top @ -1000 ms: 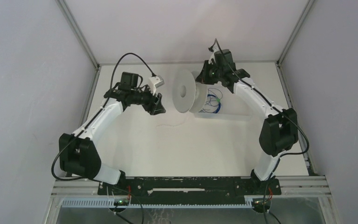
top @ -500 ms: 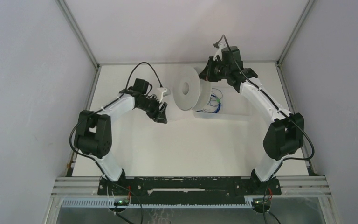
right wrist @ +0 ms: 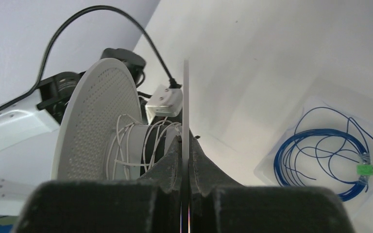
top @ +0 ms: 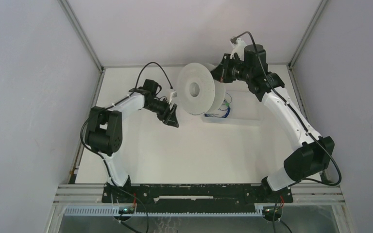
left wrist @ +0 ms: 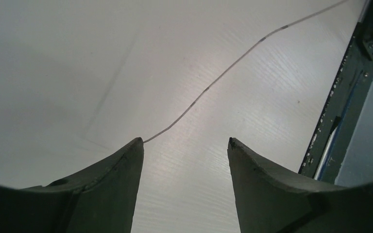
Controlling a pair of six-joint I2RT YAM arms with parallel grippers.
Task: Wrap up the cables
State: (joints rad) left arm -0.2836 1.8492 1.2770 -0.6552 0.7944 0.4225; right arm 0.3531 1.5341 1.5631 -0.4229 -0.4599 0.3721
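Item: white plastic spool with perforated round flanges (top: 197, 90), carried clear of the white table (top: 184, 150)

Change over the last second: spool raised and shifted slightly left, right wrist swung up and to the right; left elbow folded back toward its base, left gripper (top: 171, 115) lowered toward the table. Judged: winding under way, far from finished

Right gripper (right wrist: 185, 145): fingers pinched tight on the thin edge of one flange

Left gripper, wrist view (left wrist: 184, 141): jaws wide apart, nothing clamped

Thin pale grey cable strand (left wrist: 223, 73): runs across the table from one open fingertip toward the robot's base edge, dark bands at intervals; a few loose turns sit on the hub (right wrist: 126, 141)

Also present: blue wire coil (right wrist: 320, 155) in a clear open box

Writing: none legible; green tag (right wrist: 364, 170) on the coil too small to read
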